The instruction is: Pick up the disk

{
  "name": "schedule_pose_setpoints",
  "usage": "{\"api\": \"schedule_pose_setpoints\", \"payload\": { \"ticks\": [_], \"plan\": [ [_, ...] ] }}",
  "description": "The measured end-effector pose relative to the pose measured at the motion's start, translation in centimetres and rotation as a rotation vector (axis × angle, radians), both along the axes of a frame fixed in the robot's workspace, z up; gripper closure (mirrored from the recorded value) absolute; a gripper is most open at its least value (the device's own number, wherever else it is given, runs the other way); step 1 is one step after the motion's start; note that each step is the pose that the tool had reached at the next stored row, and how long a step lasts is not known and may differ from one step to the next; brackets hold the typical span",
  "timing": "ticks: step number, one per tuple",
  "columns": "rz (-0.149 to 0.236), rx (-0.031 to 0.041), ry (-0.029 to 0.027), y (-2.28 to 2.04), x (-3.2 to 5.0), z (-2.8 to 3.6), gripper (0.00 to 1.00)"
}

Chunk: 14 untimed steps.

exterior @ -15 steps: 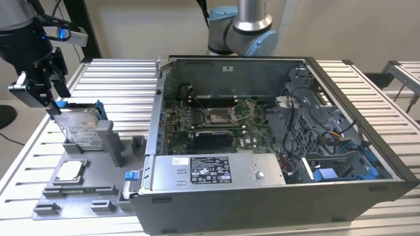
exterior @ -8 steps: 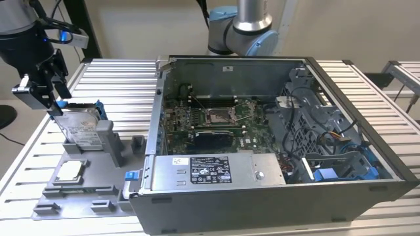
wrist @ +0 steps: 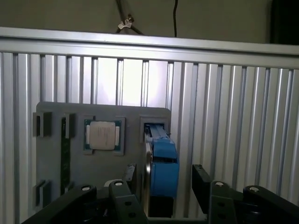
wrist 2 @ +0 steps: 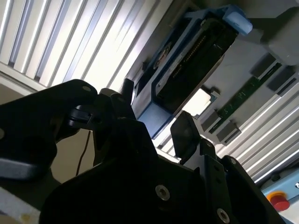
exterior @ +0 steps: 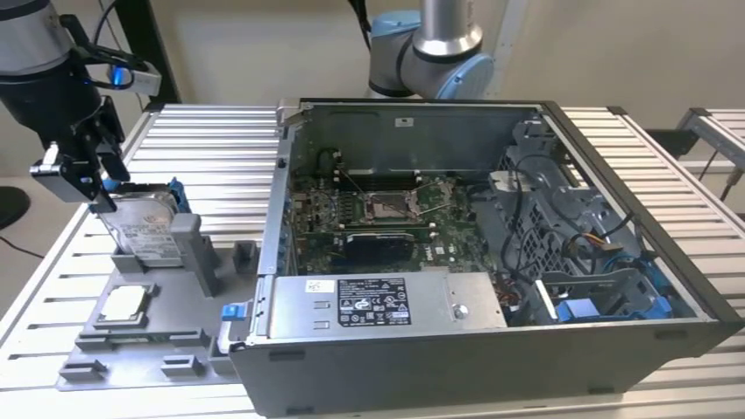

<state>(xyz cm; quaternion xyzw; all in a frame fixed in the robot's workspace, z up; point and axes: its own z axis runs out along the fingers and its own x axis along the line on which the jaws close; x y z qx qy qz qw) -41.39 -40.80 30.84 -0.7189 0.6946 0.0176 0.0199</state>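
Exterior view: disk [exterior: 149,229] standing on edge in a holder on a grey fixture plate [exterior: 140,353], at the exterior view's left on the slatted metal counter [exterior: 209,144]. Upright stance probably meant to leave the top edge free for a grasp from above. End effector [exterior: 103,188] hanging at that top edge, well apart from the open computer case [exterior: 466,218]. Square chip [exterior: 126,301] lying flat on the plate near the disk. Grey holder post [exterior: 201,253] just beside the disk, open air above.

Second wrist view: 2 black fingers [wrist 2: 184,135] spread apart, with the disk [wrist 2: 191,60] beyond them and a blue rail wrapping its edge. No contact visible.

First wrist view: looking down past the end effector [wrist: 166,170], which is open, with 1 finger on each side of the disk [wrist: 163,156]. Thin blue-railed edge facing the camera. Narrow gaps at both faces, the tighter one on the chip [wrist: 103,136] side. Disk seated in its slot, not lifted. Bare counter slats on the other side, so free room there. By judgement, little margin for sideways drift.
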Motion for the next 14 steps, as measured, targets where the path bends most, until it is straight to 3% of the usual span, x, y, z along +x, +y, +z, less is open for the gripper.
{"api": "schedule_pose_setpoints", "payload": {
  "ticks": [6, 8, 10, 14],
  "plan": [
    [0.000, 0.0000, 0.0009, 0.01, 0.00, -0.03, 0.00],
    [0.000, 0.0000, 0.0075, 0.01, 0.00, -0.07, 0.00],
    [0.000, 0.0001, 0.0213, 0.00, 0.02, -0.14, 0.00],
    [0.000, 0.0022, 0.0228, 0.01, 0.03, -0.32, 0.00]
  ]
}}
